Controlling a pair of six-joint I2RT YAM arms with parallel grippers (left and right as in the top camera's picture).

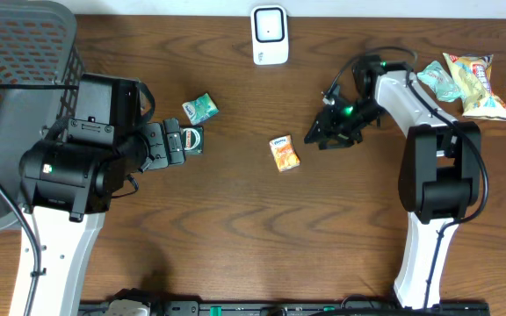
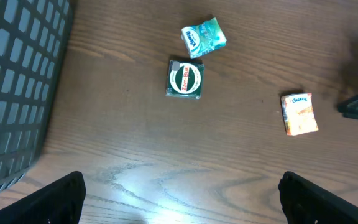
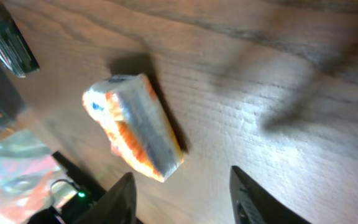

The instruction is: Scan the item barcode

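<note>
The right claw (image 3: 182, 173) is seen with its two fingers (image 3: 122, 202) parted partway and nothing between them; no thing is held by it. Just beyond its fingertips, the orange packet (image 3: 132, 124) is seen lying loose on the wooden table (image 1: 235, 228); from overhead the packet is found near the middle of the table, just left of that claw. Farther out, a white scanner (image 1: 270, 35) is set at the far edge of the table, well apart from the packet and a little left of it. To the right of the right arm, at the far right corner, a pale green bag (image 1: 437, 81) and a yellow snack bag (image 1: 474, 83) are laid side by side.

The left claw (image 2: 180, 177) is held wide open and empty; its fingers (image 2: 58, 199) are spread to either side of the wrist view. From overhead it is seen over the left half of the table, with a dark green box (image 2: 184, 79) lying just beyond its tips. A small teal packet (image 2: 203, 37) is placed just on the far side of that box. A dark mesh basket (image 1: 16, 70) is stood at the far left corner, beside the left arm.
</note>
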